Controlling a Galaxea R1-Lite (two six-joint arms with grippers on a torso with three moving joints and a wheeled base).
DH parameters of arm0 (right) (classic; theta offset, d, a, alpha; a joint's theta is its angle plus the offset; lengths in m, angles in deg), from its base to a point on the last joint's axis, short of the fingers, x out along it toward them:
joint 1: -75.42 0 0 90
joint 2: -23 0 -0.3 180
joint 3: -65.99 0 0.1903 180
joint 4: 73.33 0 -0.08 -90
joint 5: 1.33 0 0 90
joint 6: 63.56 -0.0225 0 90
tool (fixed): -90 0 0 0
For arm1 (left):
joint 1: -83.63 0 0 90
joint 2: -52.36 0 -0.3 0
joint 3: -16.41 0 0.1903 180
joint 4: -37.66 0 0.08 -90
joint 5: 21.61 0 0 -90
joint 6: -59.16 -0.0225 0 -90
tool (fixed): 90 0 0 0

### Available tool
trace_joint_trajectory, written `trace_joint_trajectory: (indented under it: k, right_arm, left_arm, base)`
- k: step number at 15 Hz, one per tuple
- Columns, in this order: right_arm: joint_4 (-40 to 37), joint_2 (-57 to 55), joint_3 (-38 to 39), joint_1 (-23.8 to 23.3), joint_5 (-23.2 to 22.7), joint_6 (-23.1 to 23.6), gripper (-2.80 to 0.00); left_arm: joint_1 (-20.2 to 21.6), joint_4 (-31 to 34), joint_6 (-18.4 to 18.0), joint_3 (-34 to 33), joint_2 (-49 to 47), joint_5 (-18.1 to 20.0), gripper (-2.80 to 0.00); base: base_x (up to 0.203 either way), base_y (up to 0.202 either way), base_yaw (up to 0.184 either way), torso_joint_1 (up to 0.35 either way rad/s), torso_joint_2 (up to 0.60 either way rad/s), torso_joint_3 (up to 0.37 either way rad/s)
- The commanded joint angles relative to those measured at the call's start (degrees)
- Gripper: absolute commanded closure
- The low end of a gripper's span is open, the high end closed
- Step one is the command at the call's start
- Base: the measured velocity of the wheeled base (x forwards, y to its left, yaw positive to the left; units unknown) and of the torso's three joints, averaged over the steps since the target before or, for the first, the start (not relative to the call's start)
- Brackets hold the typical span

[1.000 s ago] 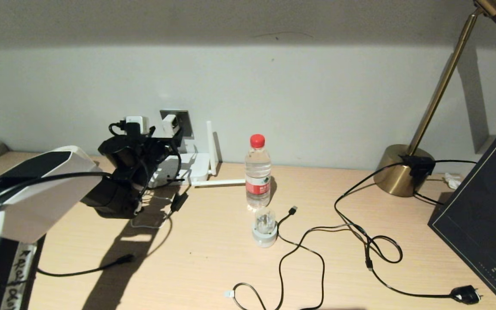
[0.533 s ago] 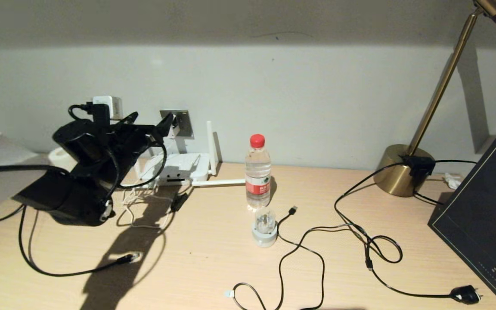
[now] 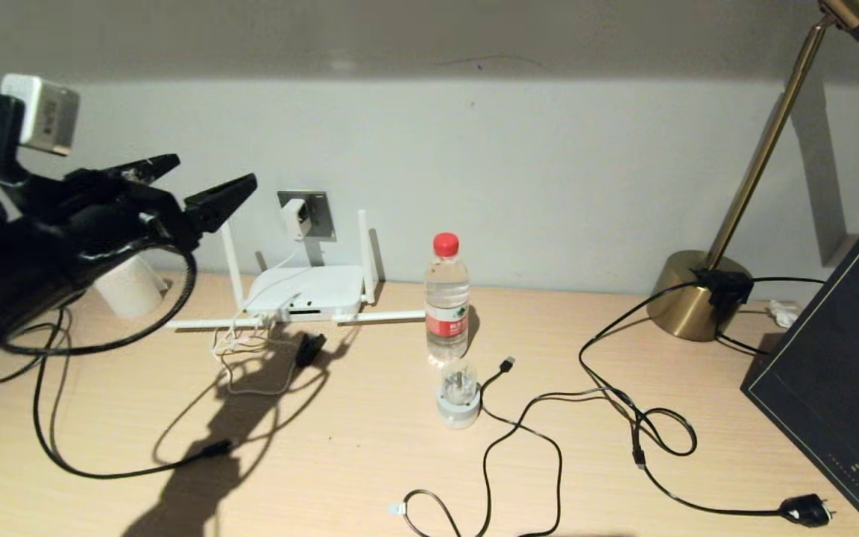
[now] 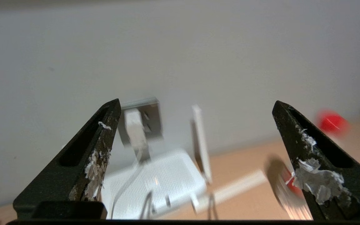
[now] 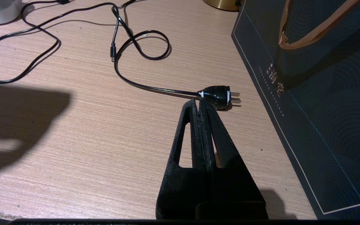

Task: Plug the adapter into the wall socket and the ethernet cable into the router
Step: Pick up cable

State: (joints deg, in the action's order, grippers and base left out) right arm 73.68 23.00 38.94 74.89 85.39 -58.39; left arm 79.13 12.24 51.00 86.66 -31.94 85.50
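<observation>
The white adapter (image 3: 294,218) sits in the grey wall socket (image 3: 318,212), its thin white cord hanging down onto the router (image 3: 310,293) below. My left gripper (image 3: 209,173) hovers open and empty, high and to the left of the socket. In the left wrist view the left gripper (image 4: 196,102) frames the adapter (image 4: 134,126), the socket (image 4: 153,117) and the router (image 4: 164,182) from a distance. The ethernet cable (image 3: 101,471) lies loose on the table, its connector (image 3: 218,447) in front of the router. My right gripper (image 5: 198,101) is shut and empty, low over the table.
A water bottle (image 3: 447,298) and a round white-and-clear plug (image 3: 459,399) stand right of the router. A small black clip (image 3: 310,348), a black USB cable (image 3: 508,364), the lamp cord plug (image 5: 219,95), a brass lamp base (image 3: 690,298), a dark bag (image 3: 839,373) and a white cup (image 3: 127,289) are around.
My left arm has pulled back from the socket, up and to the left, with its fingers open. The adapter stays in the socket and the router is uncovered.
</observation>
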Motion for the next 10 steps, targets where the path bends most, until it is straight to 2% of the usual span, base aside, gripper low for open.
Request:
trace_joint_trajectory:
  k: [1, 2, 3, 4, 6, 7, 8, 10]
  right_arm:
    - [0.0, -0.1, 0.0, 0.0, -0.1, 0.0, 0.00]
    - [0.0, -0.1, 0.0, 0.0, -0.1, 0.0, 0.00]
    - [0.0, -0.1, 0.0, 0.0, -0.1, -0.1, 0.00]
    - [0.0, -0.1, 0.0, 0.0, -0.1, 0.0, 0.00]
    - [0.0, -0.1, 0.0, 0.0, -0.1, 0.0, 0.00]
    - [0.0, -0.1, 0.0, 0.0, -0.1, 0.0, 0.00]
    - [0.0, -0.1, 0.0, 0.0, -0.1, 0.0, 0.00]
    - [0.0, 0.0, 0.0, 0.0, -0.1, 0.0, 0.00]
  left_arm:
    - [2.7, 27.0, -4.6, 1.2, 12.6, 4.1, -2.80]
    - [5.1, 36.9, -10.3, 1.6, 15.3, 7.0, -2.80]
    - [7.5, 43.5, -18.9, 1.2, 17.0, 9.4, -2.80]
    - [9.3, 47.4, -26.7, 0.4, 17.4, 10.7, -2.80]
    - [12.6, 50.9, -42.3, -1.8, 15.7, 12.2, -2.80]
    - [13.4, 53.0, -47.5, -2.6, 14.6, 13.9, -2.80]
    - [13.5, 58.4, -50.3, -3.0, 14.2, 17.7, -2.80]
    - [14.8, 64.5, -62.4, -3.4, 12.3, 20.3, -2.80]
  base:
    - [0.000, 0.000, 0.000, 0.000, 0.00, 0.000]
    - [0.000, 0.000, 0.000, 0.000, 0.00, 0.000]
    - [0.000, 0.000, 0.000, 0.000, 0.00, 0.000]
    - [0.000, 0.000, 0.000, 0.000, 0.00, 0.000]
    - [0.000, 0.000, 0.000, 0.000, 0.00, 0.000]
    - [0.000, 0.000, 0.000, 0.000, 0.00, 0.000]
    - [0.000, 0.000, 0.000, 0.000, 0.00, 0.000]
    - [0.000, 0.000, 0.000, 0.000, 0.00, 0.000]
